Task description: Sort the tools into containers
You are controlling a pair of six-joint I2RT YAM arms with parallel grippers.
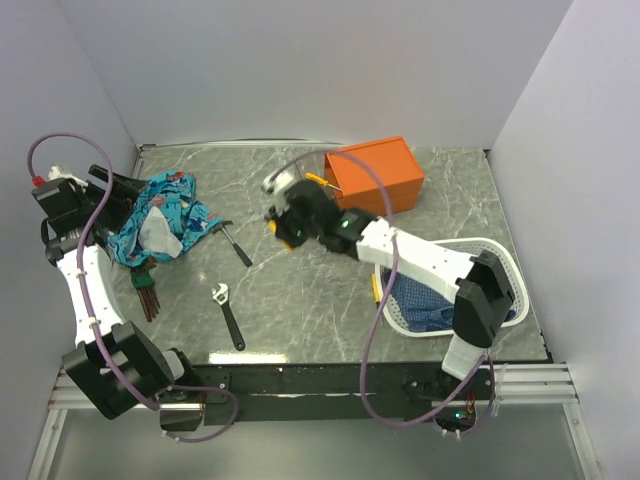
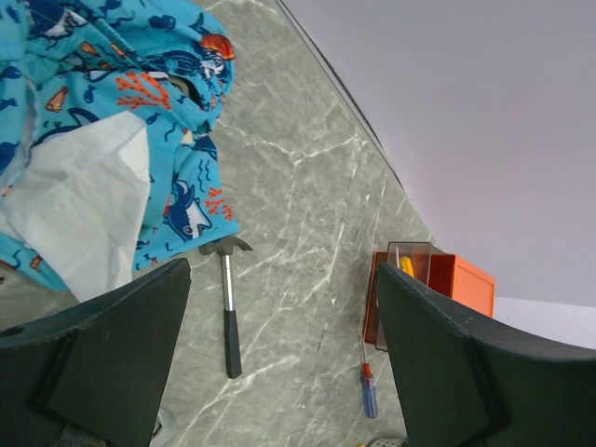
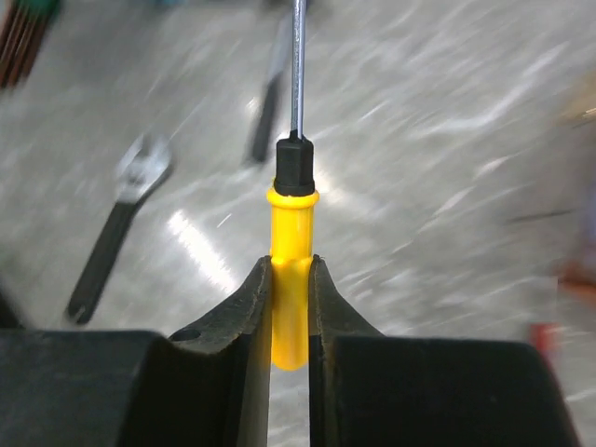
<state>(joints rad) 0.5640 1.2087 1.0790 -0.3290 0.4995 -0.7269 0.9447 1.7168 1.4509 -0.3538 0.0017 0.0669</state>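
Observation:
My right gripper [image 1: 279,226] [image 3: 290,272] is shut on a yellow-handled screwdriver [image 3: 291,233] and holds it above the table, left of the orange box [image 1: 378,175]. The box's clear drawer [image 2: 414,265] is pulled out with a yellow tool [image 2: 407,267] in it. A red-and-blue screwdriver [image 2: 369,386] lies on the table in front of the box. A black-handled hammer [image 1: 237,245] [image 2: 228,307] and a black-handled wrench [image 1: 228,313] [image 3: 116,228] lie at centre left. My left gripper [image 1: 132,193] [image 2: 279,372] is open and empty by the patterned cloth.
A blue patterned cloth [image 1: 160,220] with a white lining lies at the left, touching the hammer's head. A bundle of brown rods [image 1: 147,292] lies below it. A white basket [image 1: 497,262] holding blue fabric stands at the right, with a yellow item [image 1: 376,288] at its left rim.

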